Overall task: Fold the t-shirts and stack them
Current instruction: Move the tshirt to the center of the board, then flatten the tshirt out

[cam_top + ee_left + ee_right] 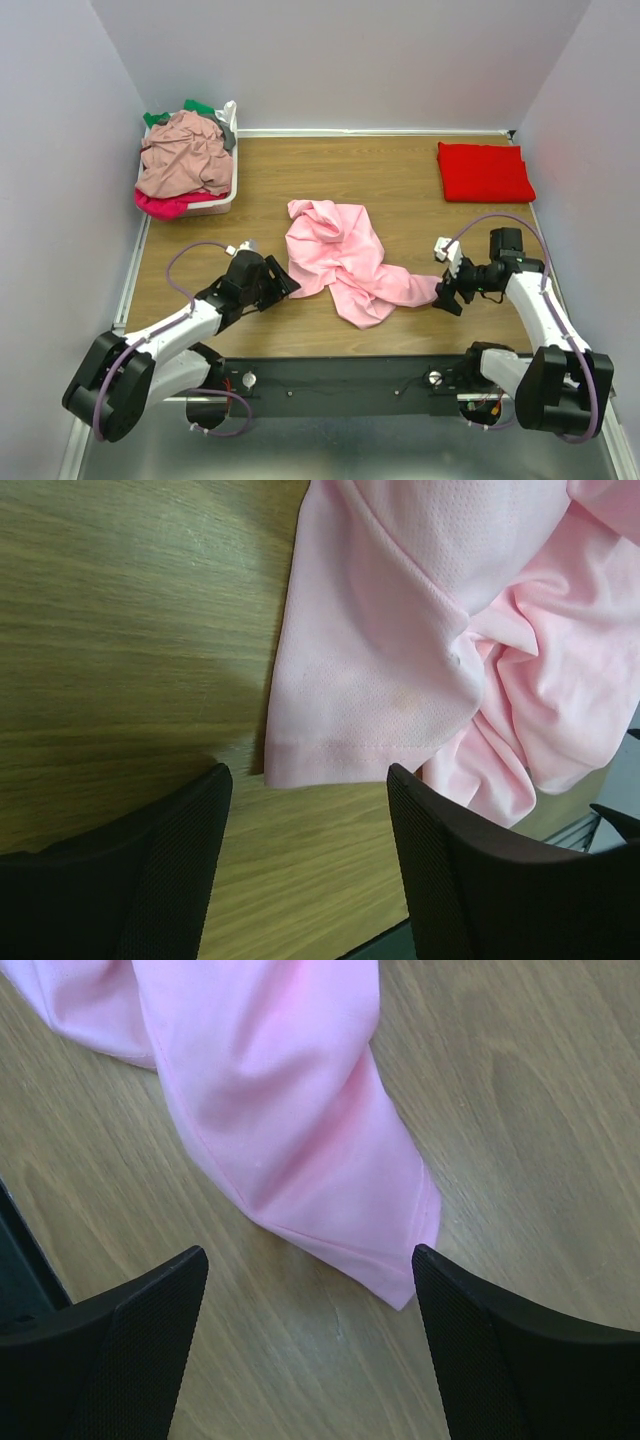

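Note:
A crumpled light pink t-shirt (345, 255) lies in the middle of the wooden table. My left gripper (283, 282) is open and empty just left of its left edge; a hemmed edge of the shirt (370, 680) lies just beyond the fingertips. My right gripper (443, 292) is open and empty at the shirt's right tip; that hemmed corner (300, 1130) lies just ahead of the fingers. A folded bright red t-shirt (484, 171) lies at the back right. Dusty rose (183, 155), magenta (162, 204) and green (198, 106) shirts are piled in the basket.
The white plastic basket (236, 165) stands at the back left against the wall. White walls close the table on three sides. The black base rail (340, 375) runs along the near edge between the arm bases.

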Available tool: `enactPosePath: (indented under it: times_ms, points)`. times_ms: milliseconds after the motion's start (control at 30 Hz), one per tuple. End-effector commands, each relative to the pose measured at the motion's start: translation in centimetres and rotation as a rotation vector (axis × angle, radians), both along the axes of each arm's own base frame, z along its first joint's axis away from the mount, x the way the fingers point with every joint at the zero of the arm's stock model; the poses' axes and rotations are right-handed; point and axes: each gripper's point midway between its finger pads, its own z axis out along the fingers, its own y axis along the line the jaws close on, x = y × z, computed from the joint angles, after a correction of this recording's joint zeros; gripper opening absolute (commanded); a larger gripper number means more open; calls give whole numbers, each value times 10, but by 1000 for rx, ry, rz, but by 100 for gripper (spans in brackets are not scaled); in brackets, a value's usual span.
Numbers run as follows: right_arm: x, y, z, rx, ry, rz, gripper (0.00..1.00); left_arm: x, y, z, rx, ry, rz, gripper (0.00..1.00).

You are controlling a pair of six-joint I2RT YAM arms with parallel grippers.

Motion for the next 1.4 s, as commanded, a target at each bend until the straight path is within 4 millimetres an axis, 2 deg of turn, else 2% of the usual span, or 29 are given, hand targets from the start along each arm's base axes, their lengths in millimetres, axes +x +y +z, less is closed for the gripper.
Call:
enactPosePath:
  times_ms: [0,200,300,433,467,533,567,633,700,733,767,800,833,867,900,967,1000,1100,1133,1167,1200,1233,1300,1333,1367]
  points:
    - [4,5,-16,-68,5,39,89,5,10,-8,59,11,48,70]
    - [18,10,-22,-94,27,26,82,9,5,-11,63,16,32,61]
    - [17,18,-24,-92,41,50,79,2,3,-21,75,55,8,56]
    - [17,18,-27,-109,37,53,77,4,-4,-21,64,41,-14,49]
    - [18,17,-27,-112,35,51,76,4,-5,-22,65,43,-17,42]
    - [18,17,-27,-110,35,47,73,2,-6,-24,63,45,-28,33]
    - [19,18,-26,-110,30,45,70,3,-7,-24,61,43,-31,22]
    - [19,17,-28,-113,32,43,63,2,-9,-22,44,33,-38,10]
    - [19,17,-28,-115,31,45,54,3,-12,-15,23,8,-44,2]
    - [19,17,-28,-117,33,43,51,4,-12,-11,17,-6,-46,0]
    - [20,17,-28,-118,34,40,43,6,-13,-7,11,-25,-48,0]
    - [20,17,-28,-117,37,38,38,9,-15,5,-10,-62,-53,0]
    - [21,18,-24,-111,33,33,27,9,-16,11,-15,-86,-63,0]
    - [22,19,-22,-106,38,30,27,10,-17,18,-24,-110,-70,0]
    - [23,19,-17,-104,29,26,16,12,-19,26,-38,-137,-76,0]
    - [26,19,-1,-105,5,23,3,14,-21,50,-69,-214,-96,0]
    - [27,18,5,-109,-8,23,1,16,-22,69,-93,-267,-95,0]
    - [34,16,33,-118,-69,10,0,16,-22,96,-125,-351,-105,0]
    - [35,16,44,-118,-102,8,0,16,-21,118,-145,-419,-111,0]
    - [33,15,50,-120,-102,9,0,15,-21,130,-154,-455,-119,0]
    - [39,16,68,-115,-143,8,0,14,-21,140,-162,-485,-123,0]
    - [34,17,75,-110,-135,11,0,13,-18,162,-175,-549,-125,0]
    - [36,18,96,-99,-159,7,0,10,-16,183,-181,-615,-139,0]
    - [42,20,119,-89,-211,6,0,7,-13,206,-191,-682,-144,0]
    - [38,22,129,-77,-212,10,0,6,-12,220,-197,-720,-147,0]
